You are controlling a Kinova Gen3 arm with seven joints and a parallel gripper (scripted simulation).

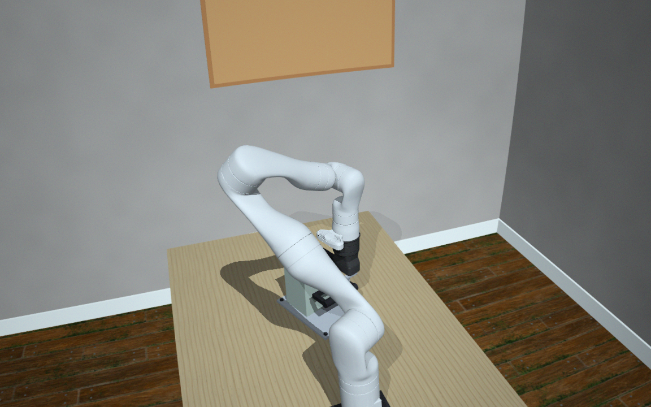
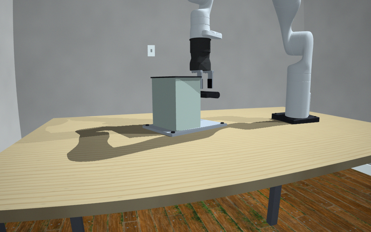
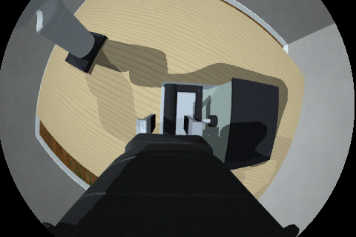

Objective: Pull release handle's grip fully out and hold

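Observation:
The pale green housing (image 2: 176, 103) with a black top stands on a grey base plate (image 2: 184, 127) in the middle of the table. The black grip bar (image 2: 210, 94) sticks out level from the housing's side that faces the arm's base. My gripper (image 2: 206, 83) points straight down, open and empty, with its fingertips just above the bar, close beside the housing's upper edge. In the top view the arm hides most of the grip (image 1: 324, 298) and the fingers. The wrist view shows the fingers over the dark bar (image 3: 174, 108), with the housing (image 3: 248, 115) to the right.
The arm's black base (image 2: 295, 118) is bolted to the table beyond the housing. The arm's own links (image 1: 312, 263) arch over the housing. The table edges lie well away from the housing on all sides.

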